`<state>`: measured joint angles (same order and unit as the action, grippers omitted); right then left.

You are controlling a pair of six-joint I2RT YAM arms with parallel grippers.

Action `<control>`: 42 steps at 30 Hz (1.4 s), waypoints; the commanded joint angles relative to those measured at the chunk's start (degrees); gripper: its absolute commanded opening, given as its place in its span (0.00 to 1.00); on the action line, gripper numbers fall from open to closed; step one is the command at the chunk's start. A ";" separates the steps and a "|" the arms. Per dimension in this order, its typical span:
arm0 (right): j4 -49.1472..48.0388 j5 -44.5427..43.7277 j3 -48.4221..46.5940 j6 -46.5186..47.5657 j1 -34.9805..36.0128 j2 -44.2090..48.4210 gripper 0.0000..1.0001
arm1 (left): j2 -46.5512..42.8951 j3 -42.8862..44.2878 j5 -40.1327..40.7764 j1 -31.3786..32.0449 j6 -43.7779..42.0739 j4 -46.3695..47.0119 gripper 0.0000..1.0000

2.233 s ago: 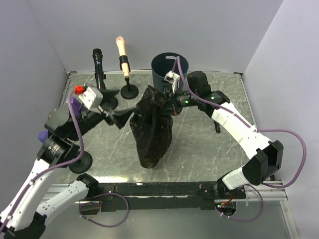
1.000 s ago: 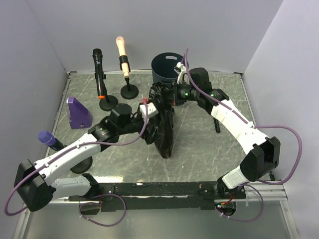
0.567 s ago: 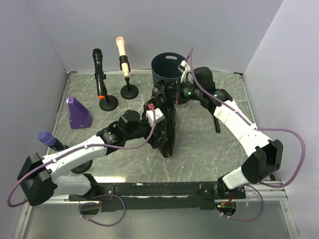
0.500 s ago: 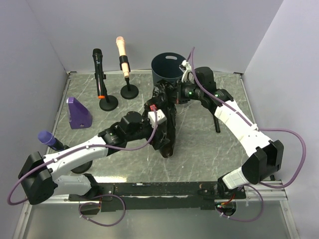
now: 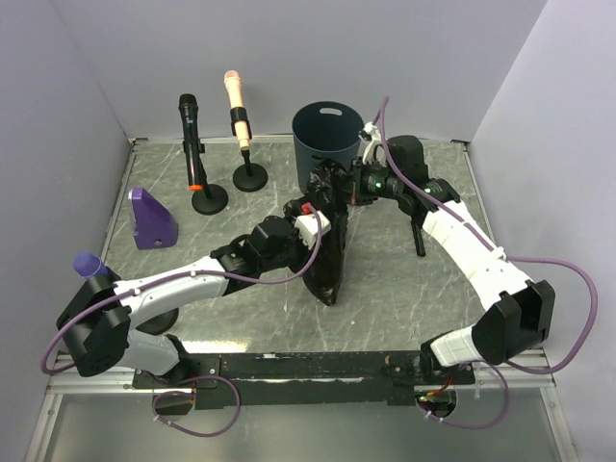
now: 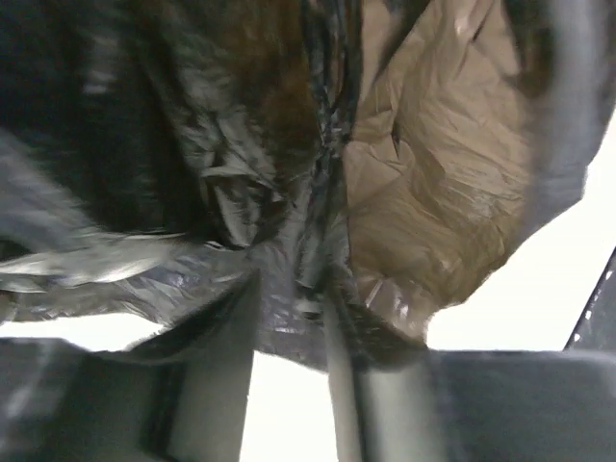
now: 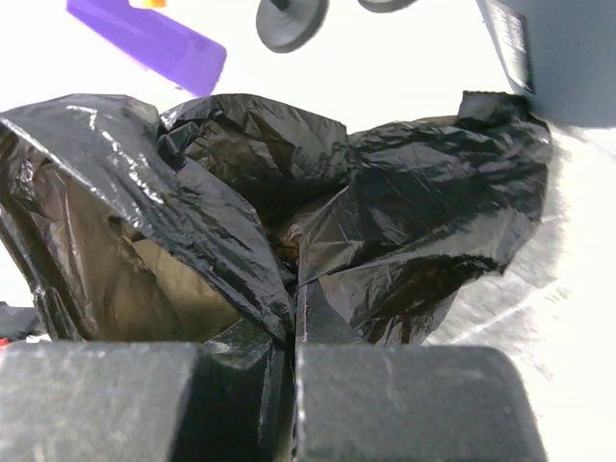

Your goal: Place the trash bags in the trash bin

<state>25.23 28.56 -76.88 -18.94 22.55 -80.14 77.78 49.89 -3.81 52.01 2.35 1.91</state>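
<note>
Top external view: the grey table (image 5: 414,289) was the biggest thing, and it carried all the rest. A black trash bag (image 5: 330,260) stood tall in the middle of it, shiny and crumpled. The trash bin (image 5: 327,135) stood upright at the back, just behind the top of the bag. The bag was outside the bin, not in it.

The right gripper (image 5: 346,190) held the top of the bag. In the right wrist view its jaws were pressed tight together, with black plastic squeezed between them. The left gripper (image 5: 325,231) was up against the side of the bag, lower down. In the left wrist view (a blurry one) its jaws stood a little apart, with light showing between them and a fold of the bag hanging by their tips.

Well off to the left stood a purple block (image 5: 152,219), a black microphone (image 5: 188,114) and a pink microphone (image 5: 234,94).
</note>
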 commanded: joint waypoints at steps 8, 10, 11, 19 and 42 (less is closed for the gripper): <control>1.39 -1.57 9.29 8.65 -4.17 8.94 0.00 | -8.60 0.73 -6.47 -3.22 -6.04 1.70 0.01; 2.27 -2.27 10.69 10.32 -4.70 10.61 0.00 | -10.18 1.96 -7.43 -4.80 -6.22 -0.76 0.01; 2.71 -2.45 11.48 10.85 -5.05 11.31 0.00 | -10.97 2.58 -7.52 -5.94 -6.22 -1.81 0.01; 2.45 1.23 16.15 9.27 -9.10 15.80 0.00 | -18.45 0.13 -18.14 -12.55 -6.32 -5.88 0.06; 2.10 1.33 13.25 -0.92 -13.40 12.20 0.00 | -10.36 -1.63 -17.36 -1.82 -3.59 9.58 0.82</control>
<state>28.62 30.85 -61.28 -17.34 9.69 -67.09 73.14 49.82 -20.32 50.15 -3.75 5.48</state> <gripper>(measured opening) 0.008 0.765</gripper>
